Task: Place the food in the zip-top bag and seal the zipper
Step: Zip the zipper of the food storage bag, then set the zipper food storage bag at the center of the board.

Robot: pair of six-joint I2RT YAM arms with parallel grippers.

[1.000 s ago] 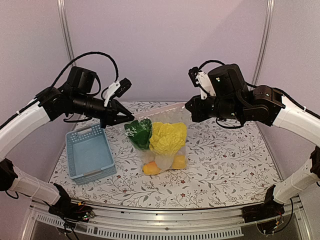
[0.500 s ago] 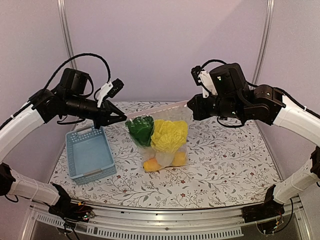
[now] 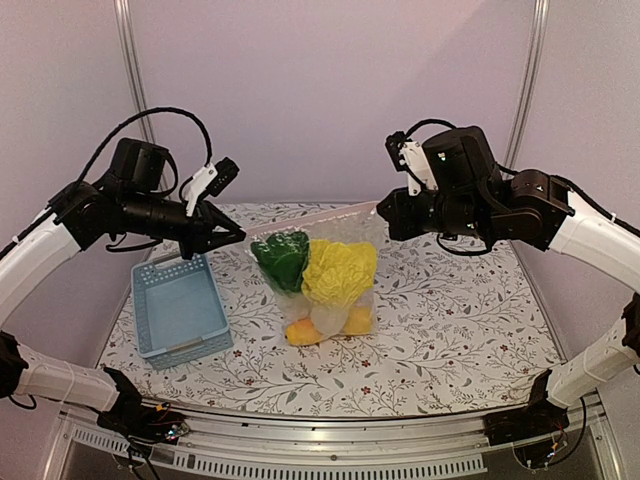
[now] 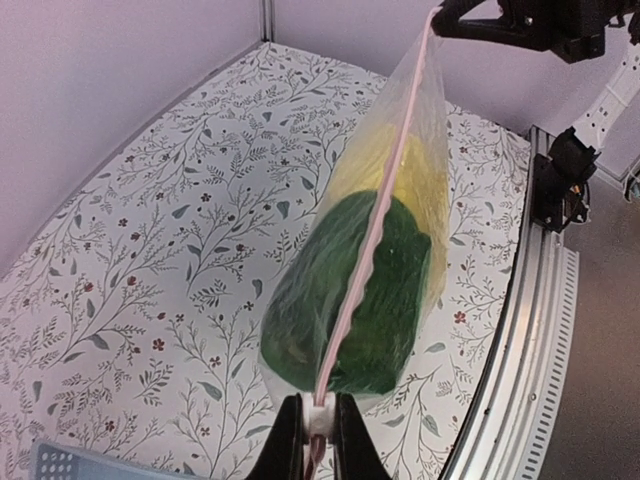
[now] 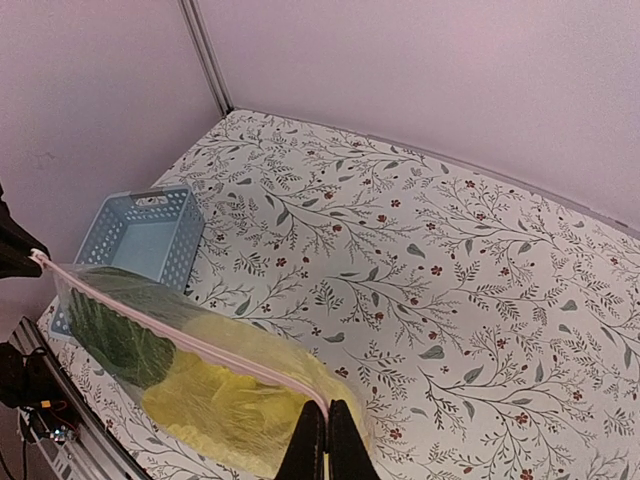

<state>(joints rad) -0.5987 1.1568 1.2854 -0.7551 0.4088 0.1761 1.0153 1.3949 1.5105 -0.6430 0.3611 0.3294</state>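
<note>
The clear zip-top bag (image 3: pixel 322 300) hangs between both grippers, its lower end at the table. It holds the dark-green bok choy (image 3: pixel 280 258), the pale-yellow napa cabbage (image 3: pixel 338 272), an orange fruit (image 3: pixel 300 333) and a yellow fruit (image 3: pixel 360 320). The zipper (image 3: pixel 310 217) is a thin pink strip stretched taut along the bag's top. My left gripper (image 3: pixel 240 232) is shut on its left end (image 4: pixel 319 425), on a small white piece of the strip. My right gripper (image 3: pixel 380 214) is shut on its right end (image 5: pixel 326 420). The bok choy (image 4: pixel 350 300) and cabbage (image 5: pixel 230 400) show through the plastic.
A light-blue slotted basket (image 3: pixel 180 308) stands empty on the floral tablecloth left of the bag, below my left arm; it also shows in the right wrist view (image 5: pixel 140 240). A metal rail (image 3: pixel 320 440) runs along the near table edge. Walls close off the back and sides.
My left gripper has moved left, and the right gripper has barely moved. The zipper is now stretched straighter, and the bag has shifted slightly right.
</note>
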